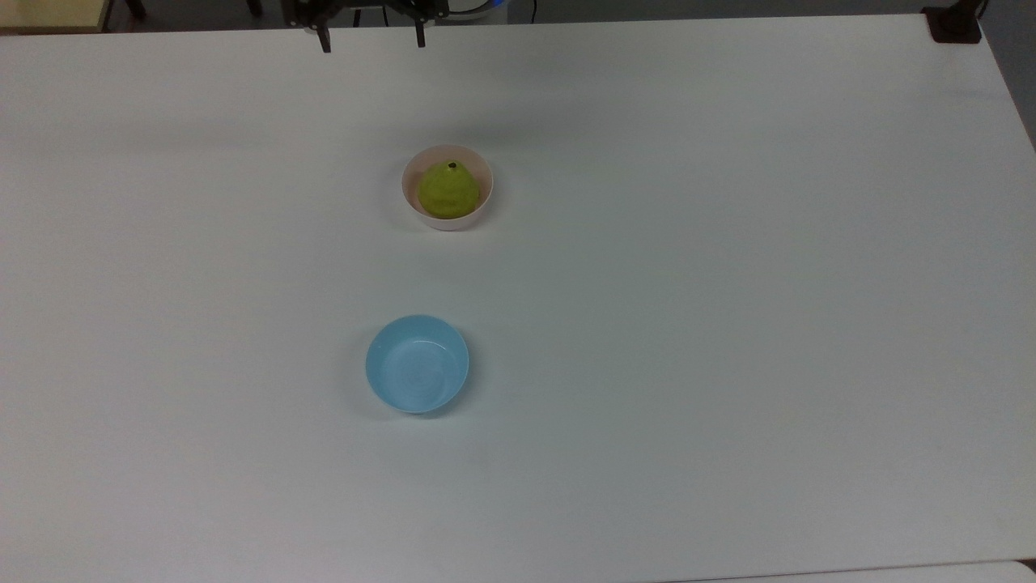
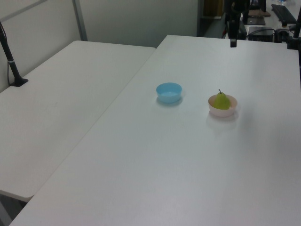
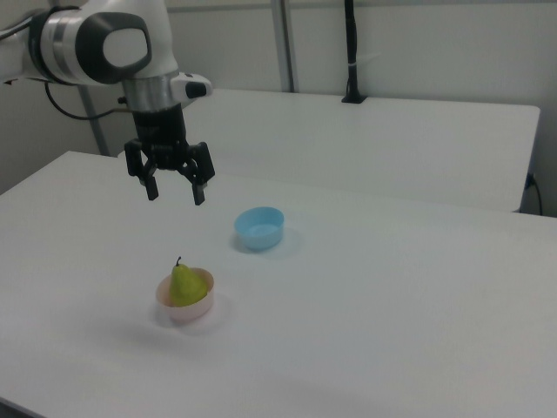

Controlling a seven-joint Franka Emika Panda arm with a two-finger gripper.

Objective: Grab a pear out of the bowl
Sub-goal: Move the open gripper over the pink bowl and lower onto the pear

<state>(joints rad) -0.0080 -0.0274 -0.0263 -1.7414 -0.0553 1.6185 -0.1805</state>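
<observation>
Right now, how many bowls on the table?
2. The pink bowl holding the pear sits toward the top view's upper middle; the light blue bowl, empty, sits below it in the top view, a little to the top view's left. Nothing on the table could hide another.

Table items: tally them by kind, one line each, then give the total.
Bowls: 2, a pink bowl and a light blue bowl
Pears: 1, the pear, sitting in the pink bowl
Total: 3
</observation>
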